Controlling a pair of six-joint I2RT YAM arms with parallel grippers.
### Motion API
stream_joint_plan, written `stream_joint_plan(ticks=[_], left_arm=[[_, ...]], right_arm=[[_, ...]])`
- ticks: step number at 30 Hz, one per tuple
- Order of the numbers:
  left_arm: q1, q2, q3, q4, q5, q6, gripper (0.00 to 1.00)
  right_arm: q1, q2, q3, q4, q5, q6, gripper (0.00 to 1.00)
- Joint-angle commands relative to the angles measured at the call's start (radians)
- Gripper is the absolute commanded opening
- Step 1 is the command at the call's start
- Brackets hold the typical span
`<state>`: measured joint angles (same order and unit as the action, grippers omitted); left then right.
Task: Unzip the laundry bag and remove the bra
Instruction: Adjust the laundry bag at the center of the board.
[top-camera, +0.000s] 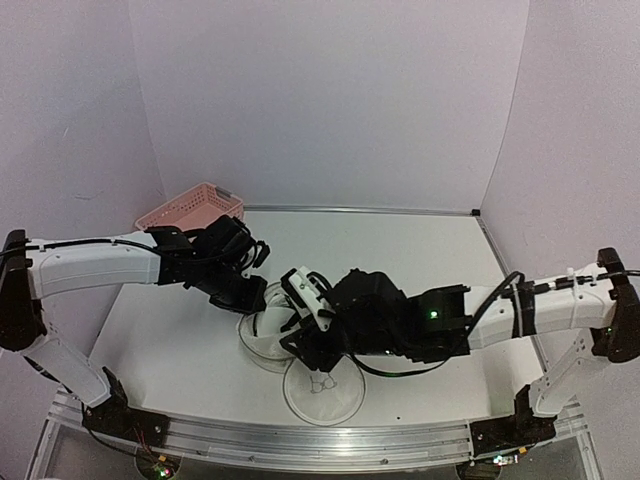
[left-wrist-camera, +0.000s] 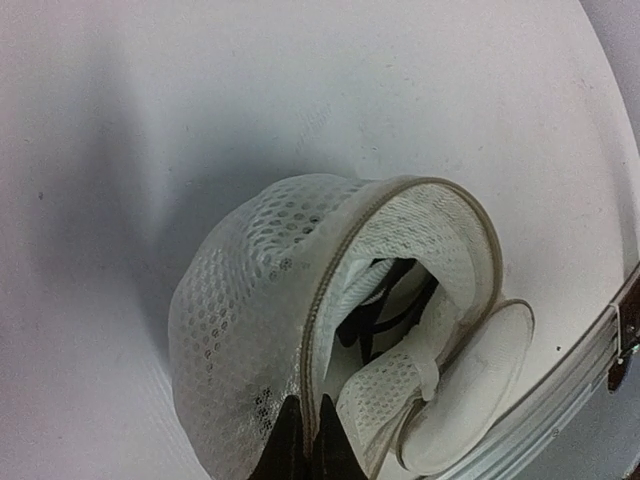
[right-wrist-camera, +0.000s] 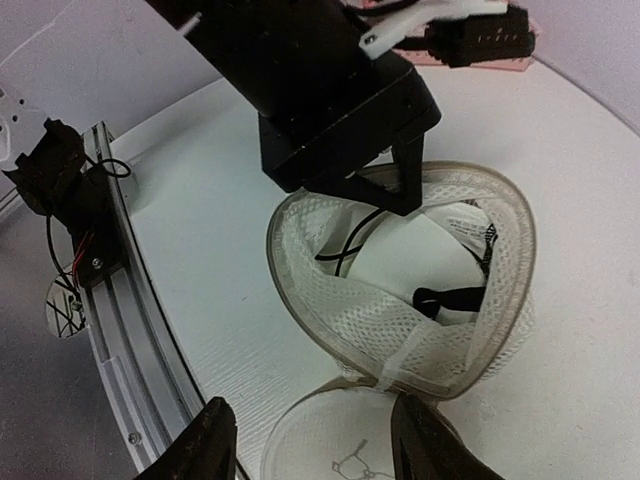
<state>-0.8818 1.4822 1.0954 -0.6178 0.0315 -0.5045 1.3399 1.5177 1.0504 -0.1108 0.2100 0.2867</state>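
While a pink basket (top-camera: 190, 208) sits at the ten o'clock corner of the tabletop (top-camera: 430, 260), your left end effector (left-wrist-camera: 306, 420) is clamped on the zip rim of the laundry bag (left-wrist-camera: 250, 320). The bag stands upright near the middle, unzipped, with its round lid (right-wrist-camera: 330, 450) lying flat at its five o'clock. You can see the bra (right-wrist-camera: 440, 250) inside, white with dark straps, not yet out. Your right end effector (right-wrist-camera: 315, 425) hovers at the bag's three o'clock, above the lid, fingers apart and holding nothing.

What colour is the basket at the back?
The basket is pink; the top view shows it best.
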Motion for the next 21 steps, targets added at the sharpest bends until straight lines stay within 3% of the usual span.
stream_joint_plan(ticks=[1, 13, 21], left_arm=[[-0.029, -0.068, -0.03, 0.094, 0.074, -0.06, 0.0], [-0.073, -0.146, -0.136, 0.27, 0.128, -0.19, 0.0], [-0.073, -0.18, -0.175, 0.267, 0.01, -0.205, 0.0]], right_arm=[[-0.032, 0.093, 0.091, -0.004, -0.111, 0.11, 0.54], [-0.119, 0.217, 0.087, 0.054, -0.068, 0.278, 0.56], [-0.135, 0.297, 0.151, 0.09, -0.072, 0.361, 0.6]])
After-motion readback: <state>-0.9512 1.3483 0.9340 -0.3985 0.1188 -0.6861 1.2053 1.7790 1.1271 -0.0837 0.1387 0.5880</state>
